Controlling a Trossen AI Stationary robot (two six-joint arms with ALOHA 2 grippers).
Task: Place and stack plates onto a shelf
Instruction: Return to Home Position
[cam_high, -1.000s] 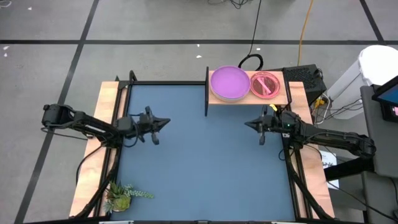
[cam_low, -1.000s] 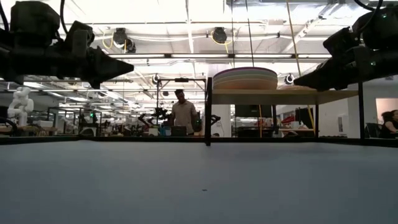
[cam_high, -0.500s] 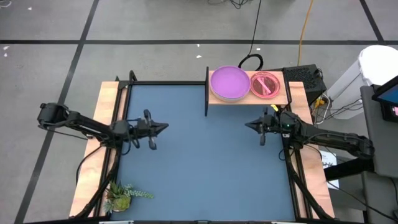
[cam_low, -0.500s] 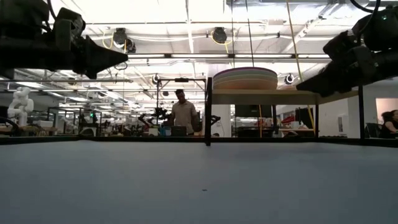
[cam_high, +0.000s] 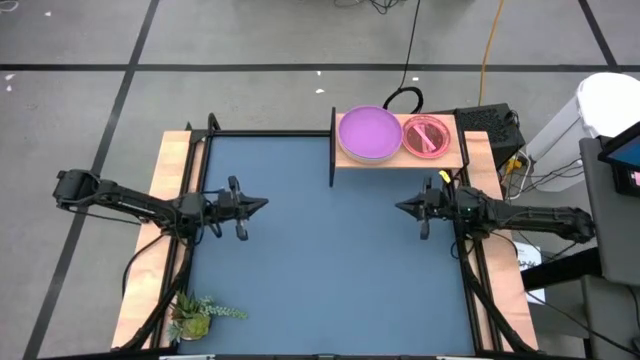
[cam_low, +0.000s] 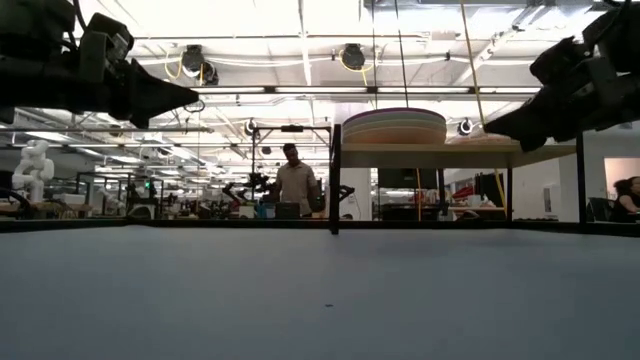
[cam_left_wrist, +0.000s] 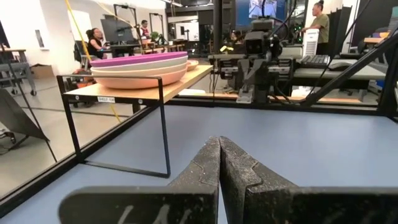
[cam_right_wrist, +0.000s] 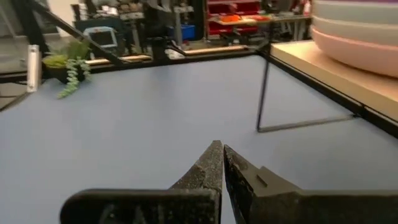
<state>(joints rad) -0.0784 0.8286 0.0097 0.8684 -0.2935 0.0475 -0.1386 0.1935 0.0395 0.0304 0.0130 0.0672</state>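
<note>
A stack of large plates with the purple one on top (cam_high: 368, 134) rests on the left half of the light-wood shelf (cam_high: 450, 159); the stack also shows in the left wrist view (cam_left_wrist: 140, 67) and the low view (cam_low: 394, 126). A second stack of small translucent plates, pink on top (cam_high: 428, 135), sits beside it on the shelf's right half. The shelf stands on thin black legs (cam_left_wrist: 164, 127) at the table's far edge. My left gripper (cam_high: 264, 203) hovers shut over the table's left side. My right gripper (cam_high: 400, 208) hovers shut over the right side, near the shelf.
The blue table top (cam_high: 320, 270) lies between the two arms. A small green plant (cam_high: 195, 315) sits at the near left corner. Wooden side rails (cam_high: 168, 170) flank the table. A person (cam_low: 292, 182) stands in the room beyond the far edge.
My left arm has drawn back toward the table's left edge and shifted slightly toward the near edge. My right arm has pulled back a little toward the right and near edges. Both grippers have stayed shut. The plates on the shelf have not moved.
</note>
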